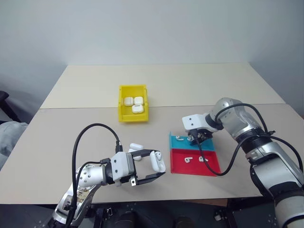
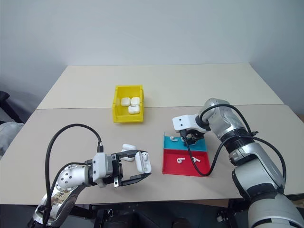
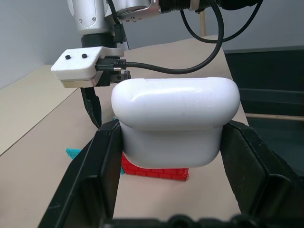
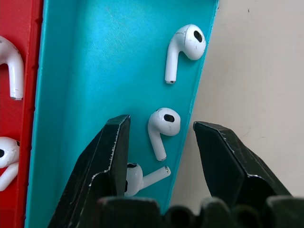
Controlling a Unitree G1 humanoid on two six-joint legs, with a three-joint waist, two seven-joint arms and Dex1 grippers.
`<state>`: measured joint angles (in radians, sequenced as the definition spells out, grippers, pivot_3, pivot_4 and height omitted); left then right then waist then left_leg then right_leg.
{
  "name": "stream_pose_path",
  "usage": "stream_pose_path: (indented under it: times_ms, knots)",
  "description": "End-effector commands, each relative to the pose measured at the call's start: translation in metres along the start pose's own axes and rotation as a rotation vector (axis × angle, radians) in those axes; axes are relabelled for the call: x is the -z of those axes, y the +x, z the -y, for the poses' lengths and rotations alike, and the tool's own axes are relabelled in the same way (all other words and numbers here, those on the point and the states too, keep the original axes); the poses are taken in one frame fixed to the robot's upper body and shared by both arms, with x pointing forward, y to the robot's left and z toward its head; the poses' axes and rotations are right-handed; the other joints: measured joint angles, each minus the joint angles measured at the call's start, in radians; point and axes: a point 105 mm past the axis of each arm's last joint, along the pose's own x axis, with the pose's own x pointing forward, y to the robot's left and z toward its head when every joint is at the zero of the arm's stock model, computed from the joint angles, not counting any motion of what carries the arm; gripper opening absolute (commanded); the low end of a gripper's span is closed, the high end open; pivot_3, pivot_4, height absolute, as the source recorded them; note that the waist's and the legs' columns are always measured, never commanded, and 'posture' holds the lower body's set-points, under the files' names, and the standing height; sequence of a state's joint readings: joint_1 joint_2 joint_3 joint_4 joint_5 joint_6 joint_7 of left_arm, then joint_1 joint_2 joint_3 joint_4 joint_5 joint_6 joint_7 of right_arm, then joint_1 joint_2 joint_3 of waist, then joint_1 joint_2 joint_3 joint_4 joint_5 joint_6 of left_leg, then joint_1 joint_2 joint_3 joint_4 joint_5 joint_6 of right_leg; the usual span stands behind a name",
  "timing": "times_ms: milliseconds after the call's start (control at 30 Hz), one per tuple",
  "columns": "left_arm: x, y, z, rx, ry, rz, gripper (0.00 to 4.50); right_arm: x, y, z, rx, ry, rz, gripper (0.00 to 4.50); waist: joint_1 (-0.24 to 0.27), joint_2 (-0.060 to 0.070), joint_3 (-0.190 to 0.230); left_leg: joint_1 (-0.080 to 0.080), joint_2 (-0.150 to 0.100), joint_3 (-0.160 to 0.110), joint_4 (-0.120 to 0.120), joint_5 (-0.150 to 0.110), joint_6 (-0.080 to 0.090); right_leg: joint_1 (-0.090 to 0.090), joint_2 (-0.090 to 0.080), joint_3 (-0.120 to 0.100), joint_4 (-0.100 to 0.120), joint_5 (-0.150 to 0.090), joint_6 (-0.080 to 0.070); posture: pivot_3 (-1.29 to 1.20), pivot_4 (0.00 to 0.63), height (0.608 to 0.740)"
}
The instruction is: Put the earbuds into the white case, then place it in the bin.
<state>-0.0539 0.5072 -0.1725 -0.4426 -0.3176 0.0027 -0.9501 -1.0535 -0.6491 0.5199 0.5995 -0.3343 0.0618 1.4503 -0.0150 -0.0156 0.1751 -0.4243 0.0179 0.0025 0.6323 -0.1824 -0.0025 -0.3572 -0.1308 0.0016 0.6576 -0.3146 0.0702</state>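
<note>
Beige table (image 1: 199, 88): left gripper (image 1: 151, 167) clamps white case (image 1: 157, 160); right gripper (image 4: 161, 137) spread around earbud (image 4: 162, 129).

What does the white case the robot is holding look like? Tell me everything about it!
The white case is small, glossy and smooth like hard plastic, with rounded corners. A seam runs around it where the wider lid part meets the narrower body. It is pinched between the two black fingers of the left end effector, held up above the beige table, not resting on it. It hangs near the table's front edge, left of the teal-and-red tray. Whether the lid is fully closed cannot be told.
</note>
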Motion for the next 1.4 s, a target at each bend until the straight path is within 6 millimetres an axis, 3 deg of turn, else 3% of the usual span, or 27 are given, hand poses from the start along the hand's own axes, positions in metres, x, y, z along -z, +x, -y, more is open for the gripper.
stream_pose_path:
  times_ms: [33,133,200,633,933,1100,1200,1300,1400]
  knots:
    - [-0.011,0.002,0.002,0.006,0.044,0.037,2.78,-0.006,-0.009,0.007,0.036,-0.024,0.013,2.54,0.0,0.0,0.0,0.0,0.0,0.0,0.0,0.0,0.0,0.0,0.0,0.0,0.0,0.0,0.0,0.0,0.15,0.74]
    - [-0.012,0.002,0.002,0.01,0.046,0.039,2.78,-0.006,-0.009,0.005,0.025,-0.033,0.012,1.91,0.0,0.0,0.0,0.0,0.0,0.0,0.0,0.0,0.0,0.0,0.0,0.0,0.0,0.0,0.0,0.0,0.15,0.74]
    - [-0.012,0.002,0.002,0.016,0.046,0.042,2.78,-0.006,-0.009,0.006,0.034,-0.028,0.016,1.25,0.0,0.0,0.0,0.0,0.0,0.0,0.0,0.0,0.0,0.0,0.0,0.0,0.0,0.0,0.0,0.0,0.15,0.74]
    - [-0.011,0.002,0.0,0.015,0.05,0.042,2.78,-0.005,-0.008,0.004,0.034,-0.027,0.013,1.25,0.0,0.0,0.0,0.0,0.0,0.0,0.0,0.0,0.0,0.0,0.0,0.0,0.0,0.0,0.0,0.0,0.15,0.74]
    - [-0.011,0.002,-0.002,0.022,0.055,0.048,2.78,-0.01,-0.022,0.005,0.091,-0.003,0.054,1.25,0.001,0.0,0.0,0.0,0.0,0.0,0.0,0.0,0.0,0.0,0.0,0.0,0.0,0.0,0.0,0.0,0.15,0.74]
    - [-0.013,0.003,-0.009,0.033,0.064,0.057,2.78,-0.021,-0.053,0.012,0.232,0.062,0.159,1.25,0.002,0.0,0.0,0.0,0.0,0.0,0.0,0.0,0.0,0.0,0.0,0.0,0.0,0.0,0.0,0.0,0.15,0.74]
    - [-0.02,0.007,-0.015,0.037,0.062,0.085,2.78,-0.037,-0.086,0.013,0.354,0.149,0.327,1.25,0.003,0.0,0.0,-0.001,0.0,-0.001,0.0,0.0,0.0,0.0,0.0,-0.001,0.0,0.0,0.0,0.0,0.15,0.74]
    - [-0.03,0.015,-0.022,0.061,0.058,0.119,2.78,-0.056,-0.125,-0.002,0.445,0.186,0.571,1.25,0.01,0.0,0.0,-0.001,0.0,-0.001,0.0,0.0,0.0,0.0,0.0,-0.001,0.0,0.0,0.0,0.0,0.15,0.74]
    - [-0.039,0.02,-0.025,0.089,0.058,0.153,2.78,-0.07,-0.151,-0.025,0.45,0.227,0.786,1.25,0.012,0.0,0.0,-0.002,0.0,-0.002,0.001,0.0,0.0,0.002,0.0,-0.002,-0.001,0.0,0.0,0.0,0.15,0.74]
